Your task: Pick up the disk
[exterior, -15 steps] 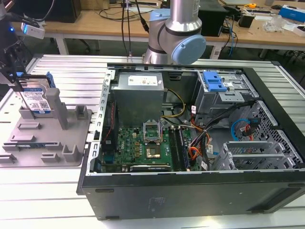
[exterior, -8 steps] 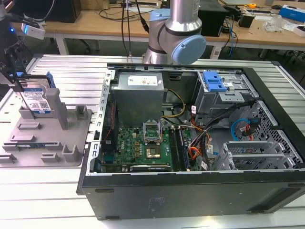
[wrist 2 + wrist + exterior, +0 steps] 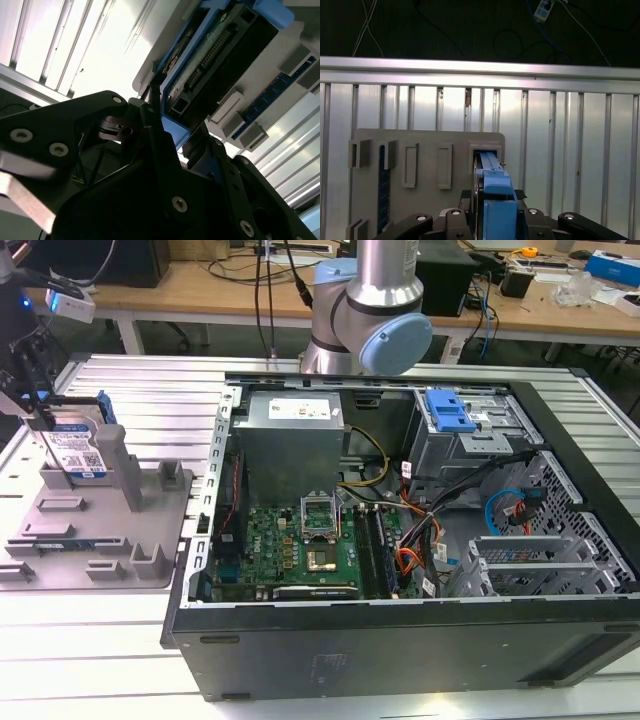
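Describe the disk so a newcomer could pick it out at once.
On the exterior view's left, beside the open black computer case, lies a grey fixture with upright posts. At its far end the disk stands on edge, with the gripper closed on it in the first wrist view. It alone is a flat silver-grey slab with a white and blue label and blue side rails.

Exterior view looks down from high on table [image 3: 90, 660], case [image 3: 400, 650] and, at the exterior view's left, fixture [image 3: 100, 545]. Both wrist views sit close over that fixture, sharing the disk [image 3: 489, 167] [image 3: 215, 55].
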Motion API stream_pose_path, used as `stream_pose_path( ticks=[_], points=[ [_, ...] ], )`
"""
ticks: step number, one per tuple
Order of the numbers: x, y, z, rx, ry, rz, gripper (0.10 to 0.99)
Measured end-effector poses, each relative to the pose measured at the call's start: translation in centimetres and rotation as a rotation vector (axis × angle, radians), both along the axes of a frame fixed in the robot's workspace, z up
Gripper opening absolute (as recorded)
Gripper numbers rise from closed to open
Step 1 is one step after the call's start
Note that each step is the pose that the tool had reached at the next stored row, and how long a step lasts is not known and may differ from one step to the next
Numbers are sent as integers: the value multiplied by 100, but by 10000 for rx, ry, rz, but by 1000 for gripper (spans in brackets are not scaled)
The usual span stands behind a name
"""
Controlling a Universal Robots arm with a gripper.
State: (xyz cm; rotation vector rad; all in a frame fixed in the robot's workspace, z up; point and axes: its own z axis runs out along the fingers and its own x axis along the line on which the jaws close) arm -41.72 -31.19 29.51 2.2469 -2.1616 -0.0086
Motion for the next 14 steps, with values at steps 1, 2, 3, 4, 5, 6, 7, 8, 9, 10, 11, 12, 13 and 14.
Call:
stream_pose_path(
  ticks=[1, 2, 3, 4, 5, 6, 7, 8, 9, 10, 11, 12, 13, 14],
  points=[
    [0, 2, 0, 0, 1, -3, 427],
    [0, 3, -1, 0, 0, -6, 427],
    [-1, 6, -1, 0, 0, -9, 427],
    [-2, 10, -1, 0, 0, -12, 427],
    [-2, 10, -1, 0, 1, -13, 427],
    [-2, 11, -1, 0, 1, -14, 427],
    [-3, 12, -2, 0, 1, -17, 427],
    [-3, 12, -2, -1, 2, -19, 427],
    [-4, 12, -4, -1, 1, -26, 427],
    [-4, 12, -6, 0, 1, -30, 427],
    [-5, 12, -7, -1, 1, -34, 427],
    [-5, 12, -9, 0, 0, -39, 427],
    [-6, 12, -11, 0, 0, -44, 427],
    [-6, 12, -12, 0, 1, -50, 427]
  ],
)
